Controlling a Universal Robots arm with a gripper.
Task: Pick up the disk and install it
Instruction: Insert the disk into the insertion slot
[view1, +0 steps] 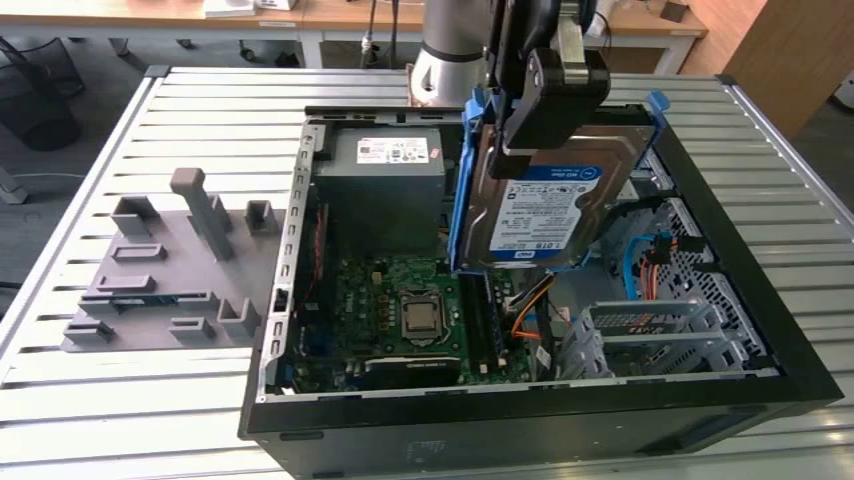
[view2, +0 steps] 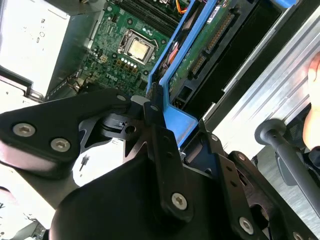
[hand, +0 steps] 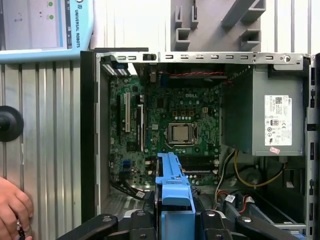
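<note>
The disk (view1: 545, 218), a silver hard drive with a blue-and-white label in a blue plastic carrier, hangs upright on edge above the open computer case (view1: 534, 425). My gripper (view1: 538, 135) is shut on its upper edge from above. The lower end of the disk is over the middle of the case, between the motherboard (view1: 400, 300) and the metal drive cage (view1: 654, 335). In the second wrist view the blue carrier of the disk (view2: 176, 59) runs away from my gripper (view2: 167, 112) towards the board. In the first wrist view the carrier's edge on the disk (hand: 173, 186) sticks out between the gripper's (hand: 175, 222) black links.
A grey power supply (view1: 387, 165) with a white sticker fills the case's far corner. Orange and blue cables (view1: 527, 310) lie below the disk. A grey plastic fixture (view1: 174, 260) sits on the slatted table at the exterior view's left. A person's hand (hand: 12, 207) rests beside the case.
</note>
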